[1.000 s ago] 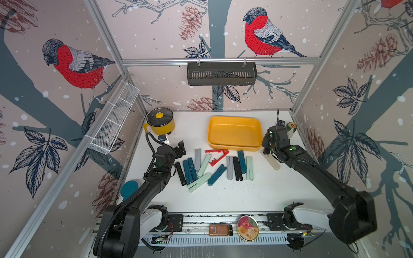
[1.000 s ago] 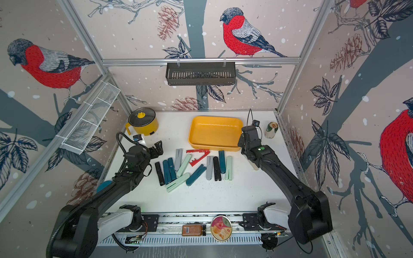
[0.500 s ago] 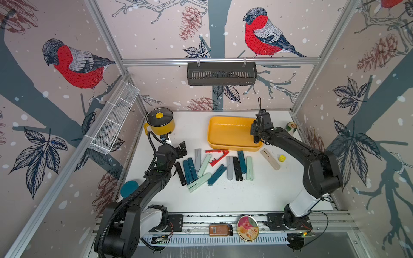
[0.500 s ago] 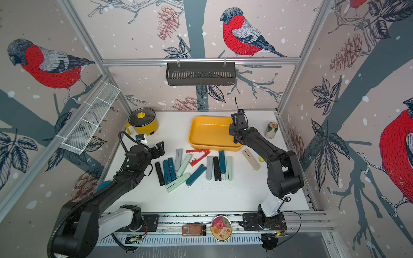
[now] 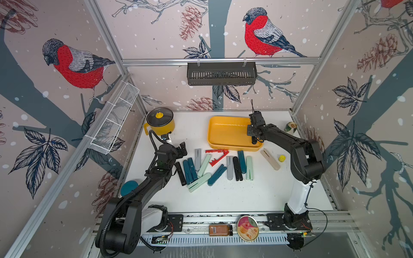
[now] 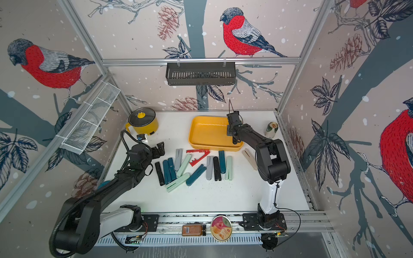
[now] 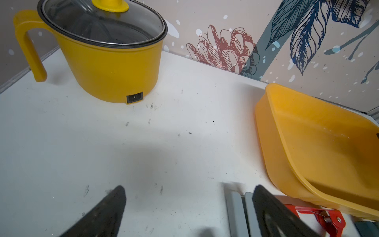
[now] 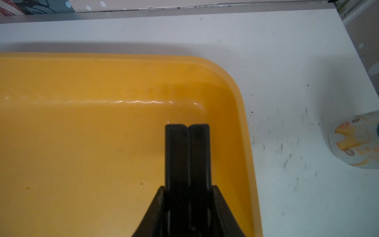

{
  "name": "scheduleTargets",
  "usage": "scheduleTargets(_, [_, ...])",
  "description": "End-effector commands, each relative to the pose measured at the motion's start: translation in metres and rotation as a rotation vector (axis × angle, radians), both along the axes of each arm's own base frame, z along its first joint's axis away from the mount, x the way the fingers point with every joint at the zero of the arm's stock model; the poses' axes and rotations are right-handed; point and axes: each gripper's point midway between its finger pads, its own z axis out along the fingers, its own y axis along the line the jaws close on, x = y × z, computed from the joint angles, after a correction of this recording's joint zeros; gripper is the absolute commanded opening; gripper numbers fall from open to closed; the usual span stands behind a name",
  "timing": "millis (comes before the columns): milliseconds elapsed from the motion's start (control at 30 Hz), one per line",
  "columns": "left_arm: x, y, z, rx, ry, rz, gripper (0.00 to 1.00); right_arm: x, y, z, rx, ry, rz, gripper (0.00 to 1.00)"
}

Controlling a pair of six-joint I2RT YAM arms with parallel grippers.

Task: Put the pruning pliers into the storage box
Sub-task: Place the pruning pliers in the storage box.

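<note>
Hanging over the right end of the yellow box (image 8: 235,86), black pliers (image 8: 187,156) are clamped between the fingers of your right gripper (image 8: 188,189). The other pliers (image 5: 215,175) lie scattered on the white table (image 5: 223,196) near the box's front edge. Your left gripper (image 7: 189,188) hovers beside them, fingers wide apart and empty.

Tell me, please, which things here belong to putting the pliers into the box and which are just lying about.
Job: storage box; loose pruning pliers; black pliers held in the right fingers.

Lying about: yellow pot; black rack; wire basket; patterned can; yellow cap; spice jar; round tin.
</note>
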Motion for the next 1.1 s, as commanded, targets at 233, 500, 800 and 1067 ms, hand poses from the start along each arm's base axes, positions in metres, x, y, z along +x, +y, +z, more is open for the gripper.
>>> scheduleTargets(233, [0.002,0.002,0.006,0.01,-0.017,0.009,0.97,0.004,0.0,-0.035,-0.042,0.083,0.004,0.25])
scheduleTargets(500, [0.002,0.002,0.008,0.005,-0.021,0.012,0.97,0.011,-0.008,-0.053,-0.051,0.125,-0.016,0.35])
scheduleTargets(800, [0.001,0.009,0.016,0.004,-0.04,0.053,0.97,0.014,-0.011,-0.057,-0.061,0.131,-0.025,0.47])
scheduleTargets(1067, [0.003,0.009,0.017,0.003,-0.035,0.053,0.97,0.017,-0.01,-0.053,-0.052,0.117,-0.022,0.5])
